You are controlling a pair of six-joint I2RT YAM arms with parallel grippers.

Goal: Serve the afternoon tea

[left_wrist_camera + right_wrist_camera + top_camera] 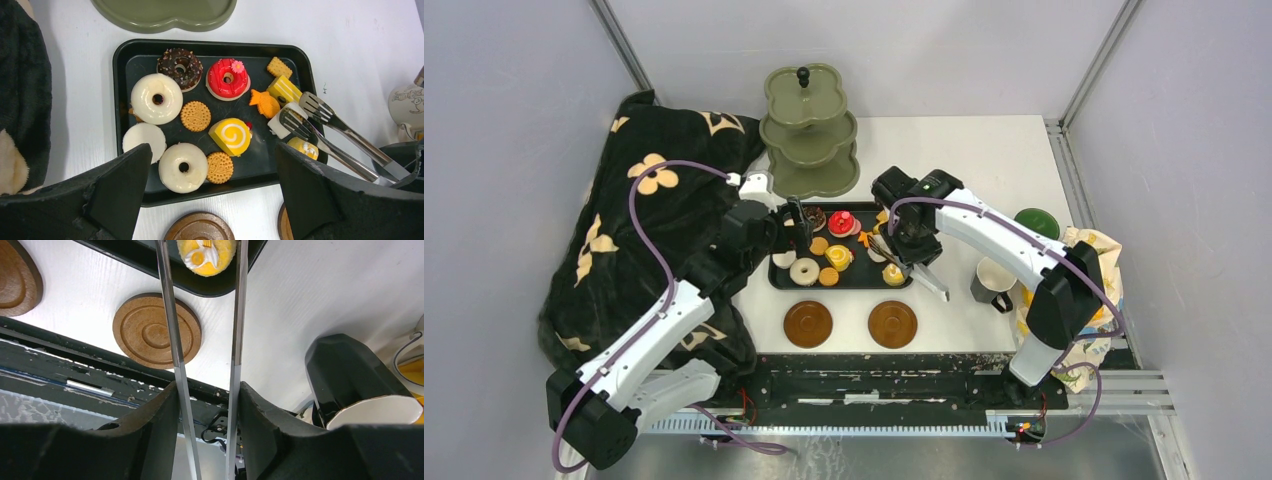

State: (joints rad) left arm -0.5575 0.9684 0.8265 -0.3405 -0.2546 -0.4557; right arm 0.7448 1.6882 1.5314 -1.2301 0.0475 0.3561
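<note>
No legible text, brand or number in any view. Cream-white object (407, 102) at right edge, left wrist view: brown lettering and a small drawing, too blurred to read.

The white table (984, 150) carries a black tray (864, 277) at its middle. A green three-tier stand (809, 178) sits just beyond the tray toward the far edge, and on the near side the left saucer (808, 324) and the right saucer (892, 324), both brown and round, lie side by side, a little apart from the tray. A black cloth with pale flowers (654, 250) is heaped over the table's left side. To the right of the tray stands a dark mug (992, 281), with a green mug (1036, 222) farther back and a yellow patterned cloth (1096, 245) bunched at the right edge.
</note>
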